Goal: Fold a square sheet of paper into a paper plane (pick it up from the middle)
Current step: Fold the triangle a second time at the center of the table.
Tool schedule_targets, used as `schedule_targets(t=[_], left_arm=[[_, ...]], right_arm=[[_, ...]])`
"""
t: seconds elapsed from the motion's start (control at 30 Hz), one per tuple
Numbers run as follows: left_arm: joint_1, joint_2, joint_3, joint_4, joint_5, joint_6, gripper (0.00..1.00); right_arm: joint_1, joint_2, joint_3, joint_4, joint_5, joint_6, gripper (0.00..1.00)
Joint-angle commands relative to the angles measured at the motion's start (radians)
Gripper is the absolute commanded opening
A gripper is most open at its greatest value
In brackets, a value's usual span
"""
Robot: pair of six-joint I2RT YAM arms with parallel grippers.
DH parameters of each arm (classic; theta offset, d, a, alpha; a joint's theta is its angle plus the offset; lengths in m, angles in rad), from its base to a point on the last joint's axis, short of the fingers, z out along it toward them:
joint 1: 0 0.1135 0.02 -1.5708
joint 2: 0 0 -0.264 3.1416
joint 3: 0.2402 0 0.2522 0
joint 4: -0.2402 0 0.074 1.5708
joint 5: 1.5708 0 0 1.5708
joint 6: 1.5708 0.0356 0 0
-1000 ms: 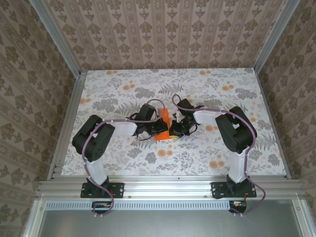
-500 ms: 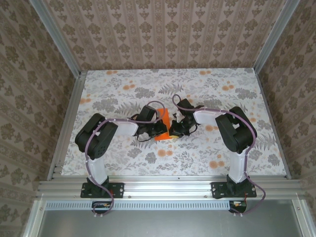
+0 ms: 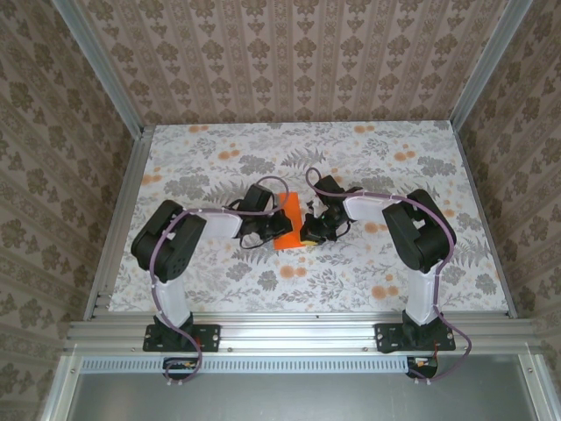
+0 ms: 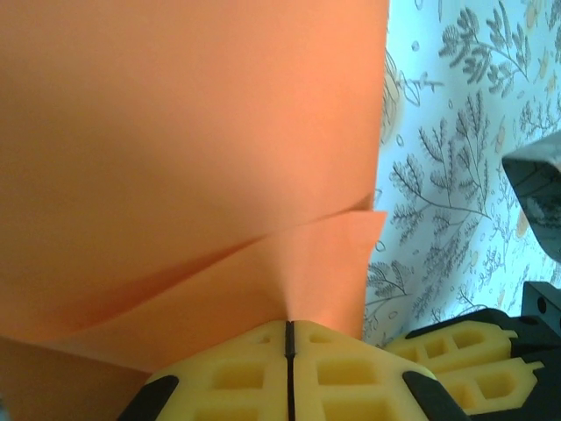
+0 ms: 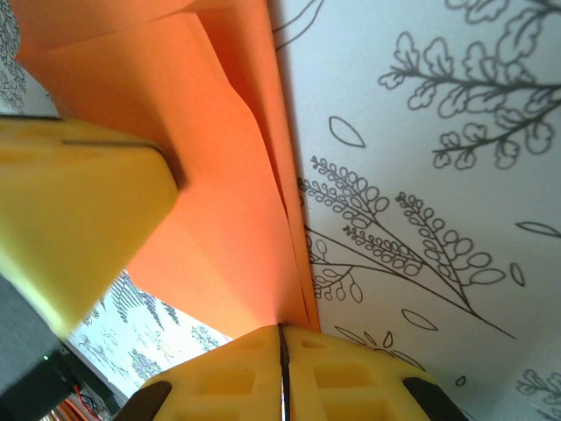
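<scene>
So the square sheet of paper (image 3: 290, 224) is mid-table, partly folded and pinched between both arms. The left gripper (image 4: 288, 330) has its yellow fingers pressed flat together on the sheet's near edge, paper coming straight out of the seam. Same on the other side: the right gripper (image 5: 281, 331) is clamped tight on a layered edge, no gap between the pads.

What worries me: two closed grips on one thin sheet, sitting right next to each other. If the arms drift apart even a bit, I'd expect the paper to tear or pop out of one pinch. If they twist unevenly, the crease probably goes crooked. The fingers are also close enough to bump each other.

Orientation, from the top camera: the orange strip's long axis runs roughly near to far, with the far end leaning slightly right. The left wrist camera shows a diagonal fold line across the flap. I can't tell a proper nose yet, so no real "pointing" direction. The floral tablecloth (image 3: 377, 158) is underneath.
</scene>
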Motion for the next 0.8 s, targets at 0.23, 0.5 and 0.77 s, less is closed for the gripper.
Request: schedule_targets(t=[0.23,0.5,0.77], left_arm=[[0.126,0.017,0.022,-0.115,-0.093,0.106,0.08],[0.198,-0.027,0.048,-0.155,-0.077,0.173,0.09],[0.125,-0.194,0.001,-0.161,-0.048,0.17,0.12]], right_arm=[[-0.003,0.055,-0.073,-0.177,0.17,-0.02,0.1],[-0.002,0.048,-0.075,-0.167,0.163,-0.013,0.1],[0.0,0.045,-0.075,-0.158,0.155,-0.008,0.1]])
